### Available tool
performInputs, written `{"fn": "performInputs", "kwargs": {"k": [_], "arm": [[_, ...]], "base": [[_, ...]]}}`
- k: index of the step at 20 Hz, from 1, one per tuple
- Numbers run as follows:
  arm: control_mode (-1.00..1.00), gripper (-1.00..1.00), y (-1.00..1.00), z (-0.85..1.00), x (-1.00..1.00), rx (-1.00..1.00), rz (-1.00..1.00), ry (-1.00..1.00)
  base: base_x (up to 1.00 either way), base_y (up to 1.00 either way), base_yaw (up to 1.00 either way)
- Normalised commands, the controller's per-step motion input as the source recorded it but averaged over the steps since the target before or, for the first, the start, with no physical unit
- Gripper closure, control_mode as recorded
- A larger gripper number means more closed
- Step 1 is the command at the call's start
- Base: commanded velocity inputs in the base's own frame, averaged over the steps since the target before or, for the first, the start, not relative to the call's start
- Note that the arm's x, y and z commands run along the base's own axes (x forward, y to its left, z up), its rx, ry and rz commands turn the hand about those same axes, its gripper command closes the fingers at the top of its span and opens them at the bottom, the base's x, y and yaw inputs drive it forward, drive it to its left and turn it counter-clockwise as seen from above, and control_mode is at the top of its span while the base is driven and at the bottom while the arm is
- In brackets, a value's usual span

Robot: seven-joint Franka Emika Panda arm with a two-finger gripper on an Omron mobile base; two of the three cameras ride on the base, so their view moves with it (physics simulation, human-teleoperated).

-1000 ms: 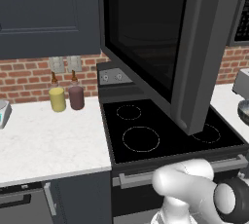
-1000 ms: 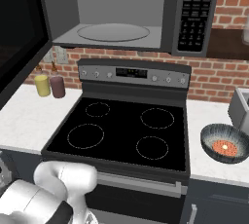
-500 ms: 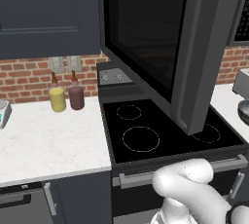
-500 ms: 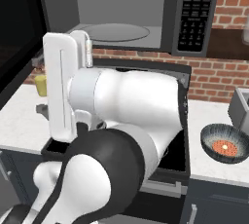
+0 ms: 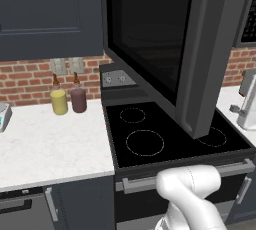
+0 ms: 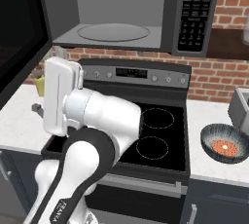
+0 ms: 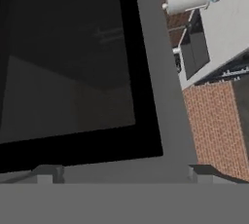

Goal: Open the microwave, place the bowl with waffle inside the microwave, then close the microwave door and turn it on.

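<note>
Along the left worktop (image 5: 45, 149), near its back edge by the brick wall, stand a yellow jar (image 5: 59, 102) and a maroon jar (image 5: 78, 100), side by side and just left of the stove (image 5: 165, 139). Above the stove hangs the microwave (image 6: 194, 18); its pale grey cavity is exposed, with a round turntable (image 6: 113, 32) on the floor of it. Microwave door (image 5: 165, 44) stands swung wide out over the cooktop, hinged at the left, dark glass facing the left base camera, grey frame at its free edge. Hand view looks onto that same door glass and its grey frame; brick wall lies beyond the frame edge. Gripper (image 7: 124, 172): two small dark fingertips (image 7: 46, 172) show far apart at the bottom of the hand view, jaws spread wide, nothing between them. Whether they touch the door frame is unclear from this angle. White arm (image 6: 92, 116) crosses the stove front in the right base view. On the right worktop (image 6: 204, 164), near its front edge, sits the bowl (image 6: 224, 142), with the waffle (image 6: 224, 146) an orange patch inside it. Bowl is well apart from the arm.
</note>
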Motion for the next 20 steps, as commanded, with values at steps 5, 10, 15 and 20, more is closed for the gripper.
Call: {"fn": "performInputs", "kwargs": {"k": [5, 10, 15, 20], "arm": [[-1.0, -1.0, 0.45, 0.03, 0.11, -0.07, -0.2, -0.17], [-1.0, -1.0, 0.55, 0.03, 0.0, -0.01, -0.02, -0.05], [-1.0, -1.0, 0.57, 0.0, 0.0, -0.03, 0.0, 0.0], [-1.0, -1.0, 0.45, 0.0, 0.0, -0.04, 0.02, 0.0]], "base": [[0.0, 0.0, 0.0], [0.0, 0.0, 0.0], [0.0, 0.0, 0.0], [0.0, 0.0, 0.0]]}}
